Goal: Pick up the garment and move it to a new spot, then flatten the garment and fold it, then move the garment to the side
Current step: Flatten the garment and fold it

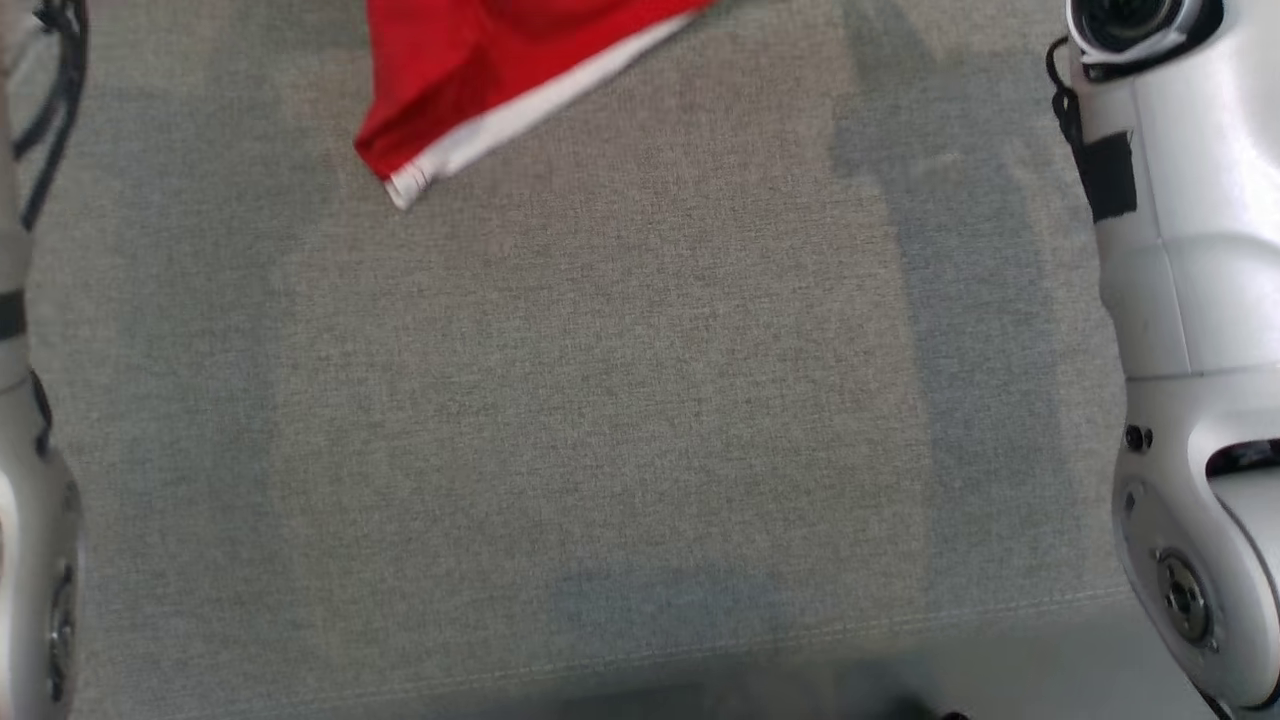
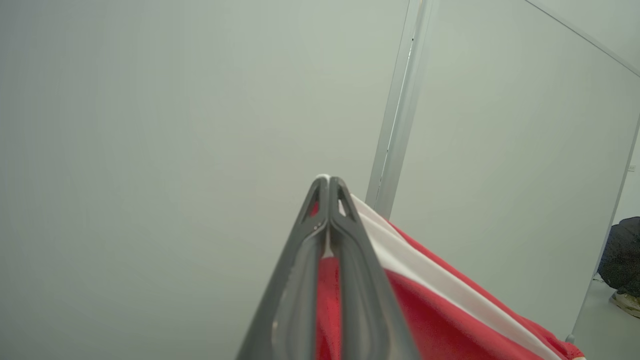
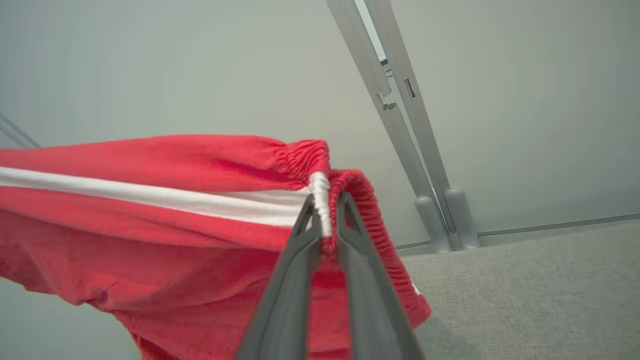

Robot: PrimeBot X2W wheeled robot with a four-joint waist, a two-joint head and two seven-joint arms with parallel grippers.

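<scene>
**two thin pinches, one hanging garment**

the worst risk i see is a slip. i hold the red garment (image 1: 470, 70) up in the air by two small bites of cloth and nothing else. if i pull my arms apart too hard to flatten it, i judge the stretchy waistband (image 3: 305, 155) could snap out of the right pinch, and that end would drop in a heap. the other risk is the loose corner. in the head view it hangs low over the far left part of the grey fabric surface (image 1: 640, 400), and i cannot tell whether it touches. if i lower or carry it carelessly, that corner could drag, fold under and leave a crease to undo. a twist between my two grips would also lay it down crooked.

my left gripper (image 2: 328, 179) is clamped fully together, tips meeting, with red cloth and the white stripe (image 2: 425, 272) caught between the fingers. my right gripper (image 3: 327, 199) is closed down to a narrow gap, and the gathered waistband fills it just where the white stripe meets the elastic. the cloth spreads away from there to that view's left. the garment hangs between my two grips, above the far edge of the surface.
</scene>
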